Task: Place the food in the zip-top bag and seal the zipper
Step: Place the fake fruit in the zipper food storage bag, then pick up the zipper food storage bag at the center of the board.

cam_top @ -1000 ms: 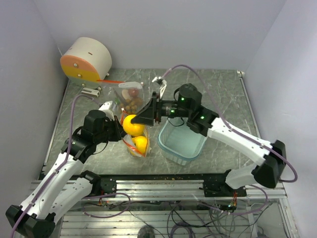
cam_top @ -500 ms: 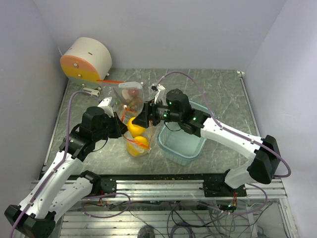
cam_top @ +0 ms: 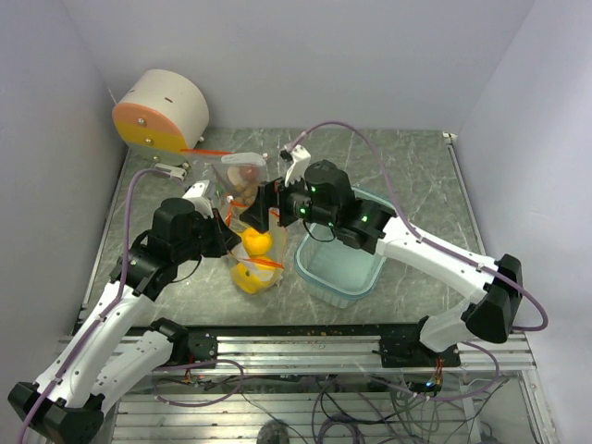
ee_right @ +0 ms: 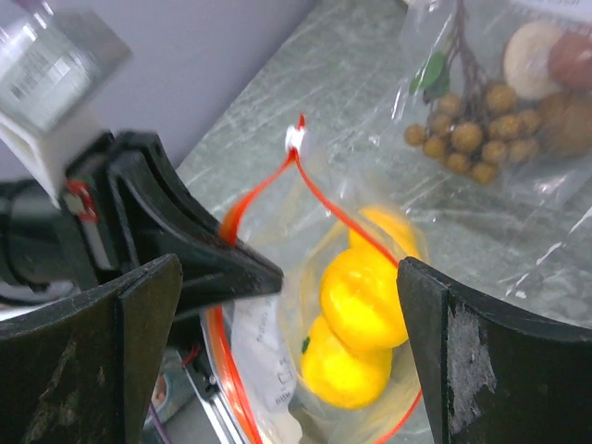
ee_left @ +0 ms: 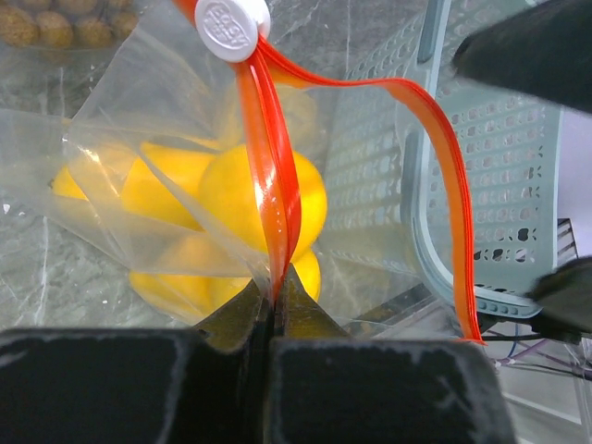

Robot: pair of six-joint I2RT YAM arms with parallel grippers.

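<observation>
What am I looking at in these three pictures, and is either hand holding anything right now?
Two robot arms work at a table. The top picture looks down on both; the other two come from cameras on each wrist. The left hand is shut on the red zipper strip of the zip-top bag, holding its mouth open. The right hand is open and empty above it. Yellow fruits lie inside the bag. A teal basket stands beside it.
</observation>
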